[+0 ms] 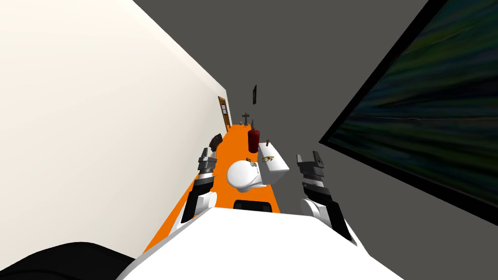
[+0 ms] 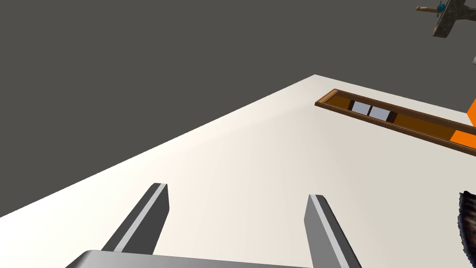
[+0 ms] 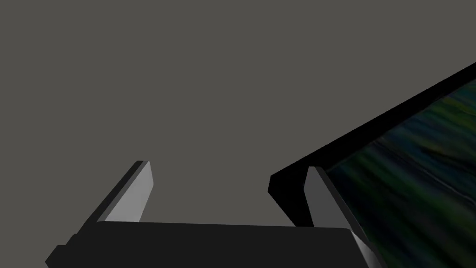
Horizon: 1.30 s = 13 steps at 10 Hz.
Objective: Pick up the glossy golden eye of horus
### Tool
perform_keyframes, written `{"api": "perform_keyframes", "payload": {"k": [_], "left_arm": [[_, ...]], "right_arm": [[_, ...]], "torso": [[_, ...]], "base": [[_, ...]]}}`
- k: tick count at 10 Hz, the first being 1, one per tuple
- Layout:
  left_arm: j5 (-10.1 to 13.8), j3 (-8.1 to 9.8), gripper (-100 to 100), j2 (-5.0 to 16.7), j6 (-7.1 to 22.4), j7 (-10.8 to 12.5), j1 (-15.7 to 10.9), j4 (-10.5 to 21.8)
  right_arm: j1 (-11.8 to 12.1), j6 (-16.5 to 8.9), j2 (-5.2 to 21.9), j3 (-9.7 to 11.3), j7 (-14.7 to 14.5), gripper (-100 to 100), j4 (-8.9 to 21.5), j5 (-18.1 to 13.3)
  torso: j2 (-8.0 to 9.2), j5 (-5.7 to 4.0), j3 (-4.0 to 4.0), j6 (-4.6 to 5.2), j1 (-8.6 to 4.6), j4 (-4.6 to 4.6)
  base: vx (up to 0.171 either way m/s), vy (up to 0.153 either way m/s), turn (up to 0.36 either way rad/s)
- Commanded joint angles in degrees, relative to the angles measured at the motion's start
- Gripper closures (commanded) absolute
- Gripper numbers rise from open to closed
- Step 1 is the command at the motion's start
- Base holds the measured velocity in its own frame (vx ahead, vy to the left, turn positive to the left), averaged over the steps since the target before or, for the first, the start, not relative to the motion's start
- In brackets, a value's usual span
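Orange floor [image 1: 232,142] runs between a cream wall [image 1: 97,121] and a grey one, with a white toilet [image 1: 242,176] on it. The golden eye of horus [image 1: 267,159] lies on the tank lid. Left gripper [image 2: 238,191] hangs at its nine o'clock and right gripper [image 3: 228,165] at its three o'clock, both with jaws spread, touching nothing

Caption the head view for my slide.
Golden eye of horus on the toilet tank; left gripper and right gripper open.

Left end effector [image 2: 234,190] and right end effector [image 3: 230,167] raised (both spread apart).
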State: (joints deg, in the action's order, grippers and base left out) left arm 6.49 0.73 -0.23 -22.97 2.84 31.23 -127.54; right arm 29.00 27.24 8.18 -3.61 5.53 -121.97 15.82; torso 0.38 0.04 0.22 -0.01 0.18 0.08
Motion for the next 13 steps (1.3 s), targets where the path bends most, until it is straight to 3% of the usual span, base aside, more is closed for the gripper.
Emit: {"api": "perform_keyframes", "payload": {"k": [1, 3, 6, 7, 8, 9, 10, 13], "left_arm": [[0.0, 0.00, 0, 0.0, 0.0, 0.0, 0.0, 0.0], [0.0, 0.00, 0, 0.0, 0.0, 0.0, 0.0, 0.0], [0.0, 0.00, 0, 0.0, 0.0, 0.0, 0.0, 0.0], [0.0, 0.01, 0, 0.0, 0.0, 0.0, 0.0, 0.0], [0.0, 0.00, 0, 0.0, 0.0, 0.0, 0.0, 0.0], [0.0, 0.01, 0, 0.0, 0.0, 0.0, 0.0, 0.0], [0.0, 0.00, 0, 0.0, 0.0, 0.0, 0.0, 0.0], [0.0, 0.01, 0, 0.0, 0.0, 0.0, 0.0, 0.0]], "right_arm": [[0.2, -0.1, 0.4, 0.1, 1.8, -100, 0.7, 1.3], [0.5, -0.6, 1.1, 0.3, 5.4, -100, 2.9, 5.2], [0.7, -0.8, 1.3, 0.4, 8.7, -100, 4.1, 8.0], [0.9, -1.1, 1.5, 0.4, 11.0, -100, 5.3, 10.5], [0.9, -1.1, 1.5, 0.4, 11.3, -100, 5.3, 10.5], [1.0, -1.4, 1.6, 0.5, 13.6, -100, 6.6, 13.0], [1.0, -1.4, 1.6, 0.5, 13.9, -100, 6.6, 13.1], [1.0, -2.1, 1.8, 0.5, 19.0, -100, 9.1, 18.2]], "torso": [[0.00, 0.00, 0.00, 0.00, 0.00, 0.00], [-0.11, -0.02, -0.06, 0.00, -0.12, -0.02], [-0.13, -0.02, -0.07, 0.00, -0.09, -0.02], [-0.16, -0.02, -0.09, 0.03, -0.10, -0.03], [-0.13, -0.02, -0.07, 0.01, -0.07, -0.03], [-0.15, -0.01, -0.08, 0.03, -0.09, -0.03], [-0.16, -0.01, -0.09, 0.01, -0.08, -0.03], [-0.14, -0.02, -0.07, 0.04, -0.14, -0.02]], "base": [[-0.065, 0.027, 0.063], [-0.075, 0.021, 0.188], [-0.059, 0.032, 0.097], [-0.064, 0.044, 0.153], [-0.055, 0.035, 0.078], [-0.053, 0.043, 0.165], [-0.051, 0.026, 0.080], [-0.059, 0.029, 0.135]]}}
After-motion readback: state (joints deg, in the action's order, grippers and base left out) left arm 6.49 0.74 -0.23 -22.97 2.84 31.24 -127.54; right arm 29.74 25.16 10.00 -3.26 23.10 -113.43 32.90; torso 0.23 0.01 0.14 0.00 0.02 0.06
